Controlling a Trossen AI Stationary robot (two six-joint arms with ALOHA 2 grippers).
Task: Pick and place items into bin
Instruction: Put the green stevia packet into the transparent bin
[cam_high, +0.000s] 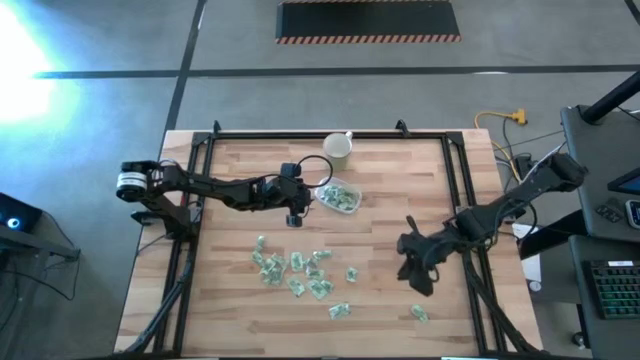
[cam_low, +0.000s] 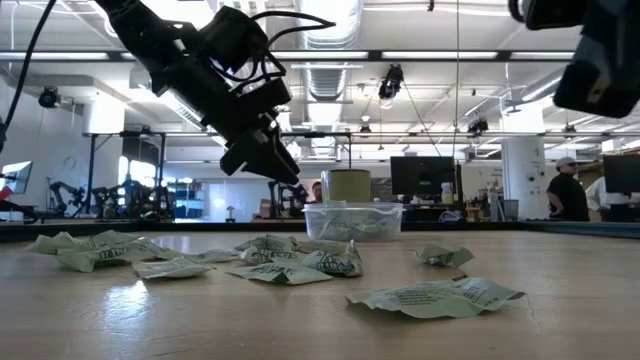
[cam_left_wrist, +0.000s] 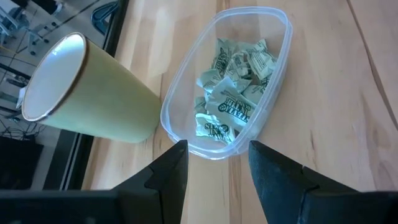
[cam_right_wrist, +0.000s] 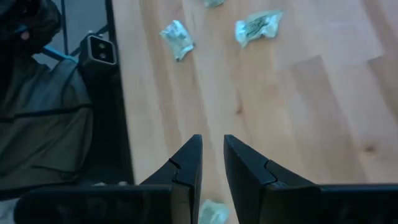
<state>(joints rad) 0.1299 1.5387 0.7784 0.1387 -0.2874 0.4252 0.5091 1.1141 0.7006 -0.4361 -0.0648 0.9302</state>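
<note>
The bin (cam_high: 341, 197), a clear shallow tub, stands on the table's far middle with several pale-green packets (cam_left_wrist: 233, 93) inside. My left gripper (cam_left_wrist: 214, 163) hangs open just left of the bin's near end (cam_high: 305, 203), with nothing between its fingers. More packets (cam_high: 295, 270) lie loose on the wood toward the near edge. My right gripper (cam_right_wrist: 212, 146) hovers high over the table's near right (cam_high: 422, 285), its fingers a narrow gap apart, with a packet (cam_right_wrist: 214, 213) showing in that gap. My right gripper has nothing between its two fingers; only a small piece of a pale-green packet beyond them shows in the gap. The fingers slant down toward the table's near edge. The packet lies on the table.
A cream cup (cam_high: 338, 148) stands upright just beyond the bin, close to its far end. Single packets lie ahead of my right gripper (cam_right_wrist: 177, 37) (cam_right_wrist: 258, 25). A black rail (cam_right_wrist: 102, 53) runs along the table's right edge. Bare wood lies between bin and right gripper.
</note>
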